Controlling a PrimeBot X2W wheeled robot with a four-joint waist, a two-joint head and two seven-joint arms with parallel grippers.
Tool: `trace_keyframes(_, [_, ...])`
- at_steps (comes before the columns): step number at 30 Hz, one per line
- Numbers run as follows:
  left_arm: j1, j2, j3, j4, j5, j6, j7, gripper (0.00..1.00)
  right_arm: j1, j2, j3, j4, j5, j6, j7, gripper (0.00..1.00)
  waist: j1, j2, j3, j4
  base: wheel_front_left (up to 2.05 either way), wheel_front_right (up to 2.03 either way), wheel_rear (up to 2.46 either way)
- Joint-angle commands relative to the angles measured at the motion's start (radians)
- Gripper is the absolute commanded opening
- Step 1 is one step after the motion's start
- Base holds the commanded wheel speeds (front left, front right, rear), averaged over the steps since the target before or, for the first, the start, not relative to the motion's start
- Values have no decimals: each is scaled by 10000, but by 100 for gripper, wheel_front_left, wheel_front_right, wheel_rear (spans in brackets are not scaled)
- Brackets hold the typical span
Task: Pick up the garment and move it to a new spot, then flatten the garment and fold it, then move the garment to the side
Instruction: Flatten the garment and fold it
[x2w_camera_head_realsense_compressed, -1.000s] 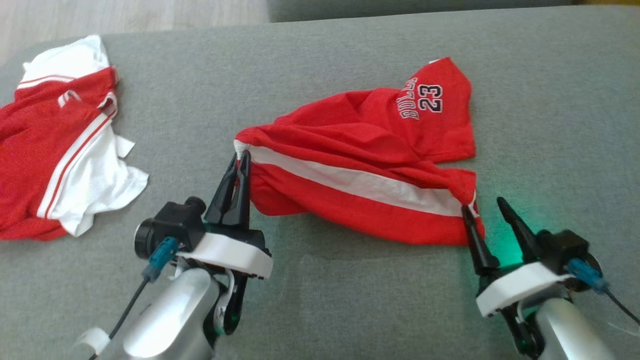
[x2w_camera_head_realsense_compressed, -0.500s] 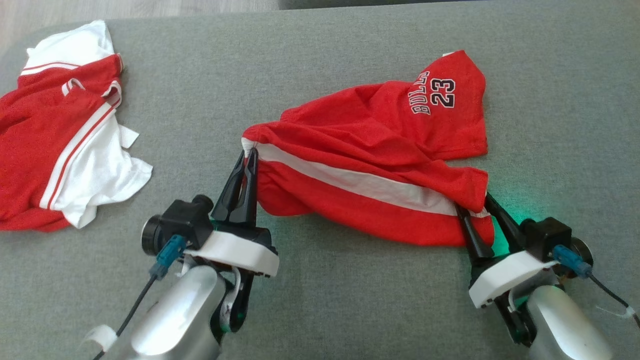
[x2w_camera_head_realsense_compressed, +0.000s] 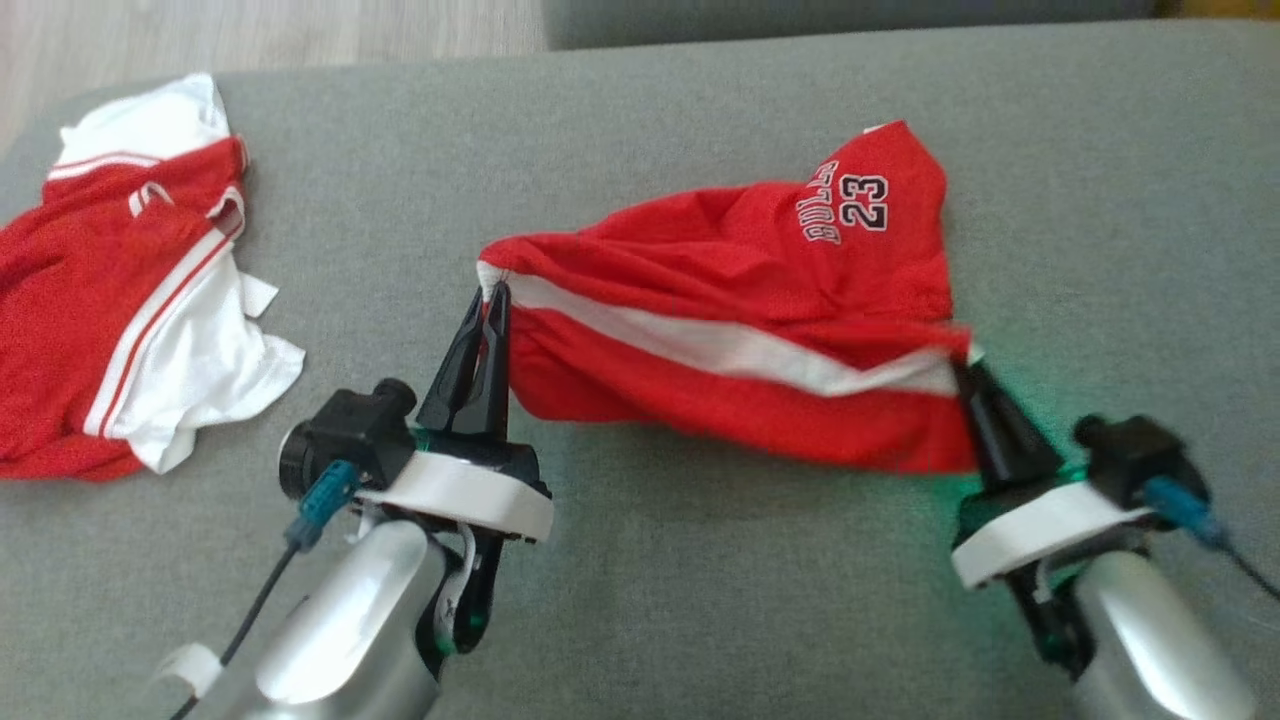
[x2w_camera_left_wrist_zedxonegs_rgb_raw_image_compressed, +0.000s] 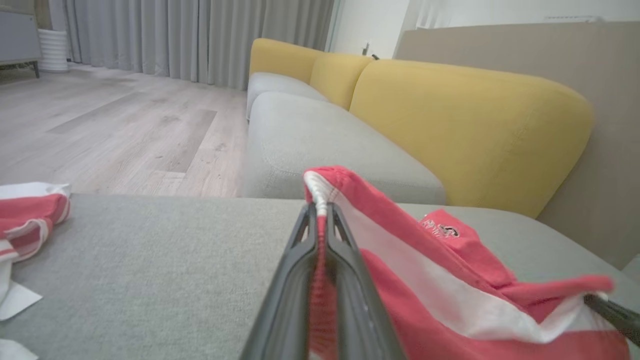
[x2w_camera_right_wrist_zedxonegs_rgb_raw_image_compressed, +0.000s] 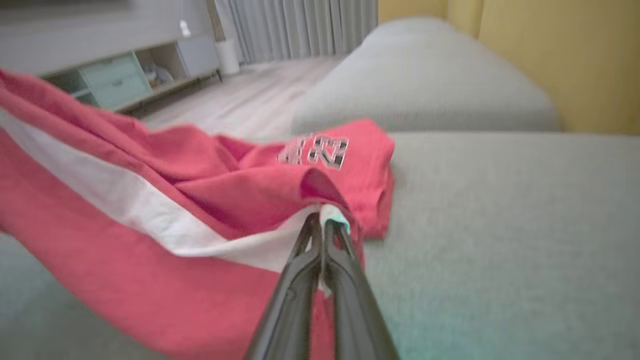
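The garment (x2w_camera_head_realsense_compressed: 720, 290) lies stretched across the grey sofa seat (x2w_camera_head_realsense_compressed: 700, 620), caught at both ends of its near edge. The left gripper (x2w_camera_head_realsense_compressed: 491, 300) has its fingers pressed together on the left corner, where the white band begins; the left wrist view shows red cloth pinched between them. The right gripper (x2w_camera_head_realsense_compressed: 968, 362) has its fingers closed on the opposite corner, at the band's other end, with white fabric nipped at the tips in the right wrist view (that view is blurred). The band runs from one gripper to the other, so the garment's long axis lies across the robot's front, dipping slightly toward the right. The rest of the cloth spreads away from the fingers, and the numbered part rests on the seat at the far right, nearer the right arm. Another red-and-white garment (x2w_camera_head_realsense_compressed: 90, 300) sits crumpled well apart, at the far left. Carrying it to a new spot likely needs both arms to move together, keeping the band taut
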Motion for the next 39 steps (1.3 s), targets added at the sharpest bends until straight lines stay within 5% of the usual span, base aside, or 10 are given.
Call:
trace_keyframes(1, [-292,319,409,-530,-43,-87,-80,0,275,-291,-113,-813,167,73,-63,0,0,0,-270,-117,0,0,0])
trace_keyframes(11, [-732,1332,644,-3560,-587,-621,1192,0,1172,-1513,-1828,-4727,917,73,-63,0,0,0,-1015,-625,0,0,0])
trace_keyframes(17, [-3004,1548,751,-4754,-747,-1093,2719,0,-554,-2775,-2683,-5879,1336,73,144,0,0,0,-445,-988,0,0,0])
trace_keyframes(24, [-6621,647,584,-2597,-638,-2050,3453,0,-4667,-4115,-1991,-3795,1870,73,602,0,0,0,1107,-1352,0,0,0])
trace_keyframes(31, [-9607,-725,92,80,264,-2741,1722,0,-7982,-4689,-1546,-2236,1680,73,10,0,0,0,2434,-1774,0,0,0])
trace_keyframes(35, [-10360,-1000,-174,1009,845,-2850,305,0,-8556,-4735,-1982,-2501,1461,73,-54,0,0,0,2740,-1976,0,0,0])
trace_keyframes(39, [-9712,-866,-268,1091,1236,-2890,-90,0,-7494,-4485,-2166,-3084,1488,73,-59,0,0,0,2935,-2122,0,0,0])
